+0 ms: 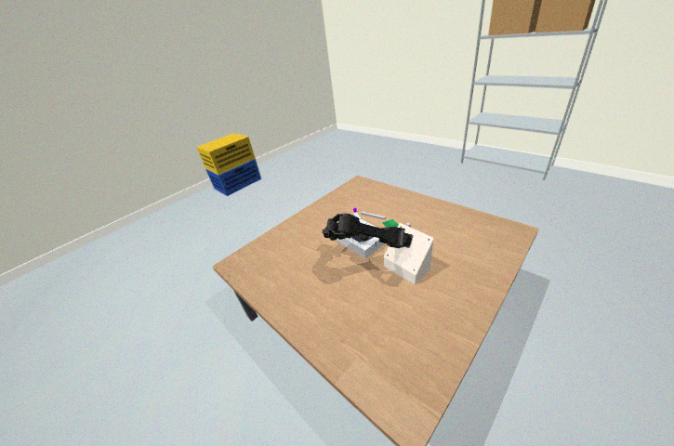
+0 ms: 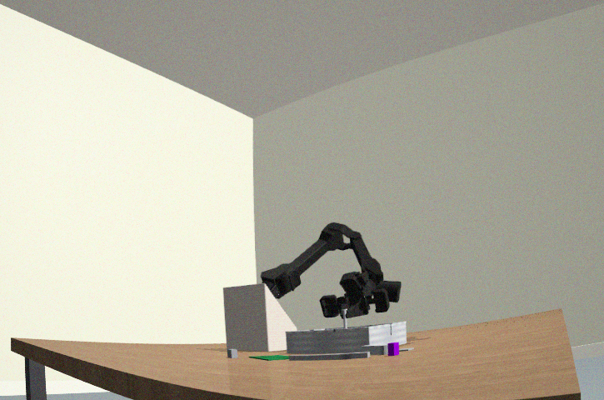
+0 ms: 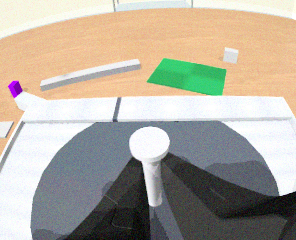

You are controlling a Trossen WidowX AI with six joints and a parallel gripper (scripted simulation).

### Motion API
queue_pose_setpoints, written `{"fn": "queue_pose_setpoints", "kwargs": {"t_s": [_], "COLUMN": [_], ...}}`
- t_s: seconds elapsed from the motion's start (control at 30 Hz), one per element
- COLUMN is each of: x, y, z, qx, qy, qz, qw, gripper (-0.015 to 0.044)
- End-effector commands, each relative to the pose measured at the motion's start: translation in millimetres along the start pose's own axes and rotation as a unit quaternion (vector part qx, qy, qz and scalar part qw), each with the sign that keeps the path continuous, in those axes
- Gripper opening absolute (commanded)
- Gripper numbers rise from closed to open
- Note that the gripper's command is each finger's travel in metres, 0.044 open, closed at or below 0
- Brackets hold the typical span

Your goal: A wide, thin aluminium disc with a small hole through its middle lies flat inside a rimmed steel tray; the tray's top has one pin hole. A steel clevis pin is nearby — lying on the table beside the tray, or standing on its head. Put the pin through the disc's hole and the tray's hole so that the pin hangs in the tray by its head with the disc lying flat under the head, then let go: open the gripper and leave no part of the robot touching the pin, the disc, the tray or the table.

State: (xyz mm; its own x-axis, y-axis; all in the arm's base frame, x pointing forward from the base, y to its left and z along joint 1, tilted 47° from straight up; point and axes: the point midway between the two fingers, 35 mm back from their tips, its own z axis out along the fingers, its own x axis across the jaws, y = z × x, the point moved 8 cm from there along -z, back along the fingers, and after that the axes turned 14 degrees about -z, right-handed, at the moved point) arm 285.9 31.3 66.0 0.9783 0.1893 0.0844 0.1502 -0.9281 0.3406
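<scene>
The steel clevis pin is upright, head on top, its shank leaning slightly in the wrist view. My gripper is shut on the pin's shank just below the head, above the tray. The dark grey aluminium disc lies in the rimmed steel tray, beneath the fingers. In the exterior view the pin's lower part reaches the level of the tray's rim. The holes in disc and tray are not visible, so I cannot tell whether the pin's tip is in them.
A white sloped block stands beside the tray. Beyond the tray lie a grey bar, a green sheet, a small grey cube and a purple-tipped piece. A small light plate lies left of the tray.
</scene>
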Motion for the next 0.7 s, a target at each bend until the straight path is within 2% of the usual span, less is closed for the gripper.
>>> {"fn": "queue_pose_setpoints", "kwargs": {"t_s": [0.0,0.67], "x": [2.5,7.0], "y": [0.4,1.7], "z": [-0.3,0.1], "qx": [0.001,0.001], "qy": [0.002,0.002], "qz": [-0.001,-0.001], "qw": [1.0,1.0], "gripper": [0.0,0.0]}}
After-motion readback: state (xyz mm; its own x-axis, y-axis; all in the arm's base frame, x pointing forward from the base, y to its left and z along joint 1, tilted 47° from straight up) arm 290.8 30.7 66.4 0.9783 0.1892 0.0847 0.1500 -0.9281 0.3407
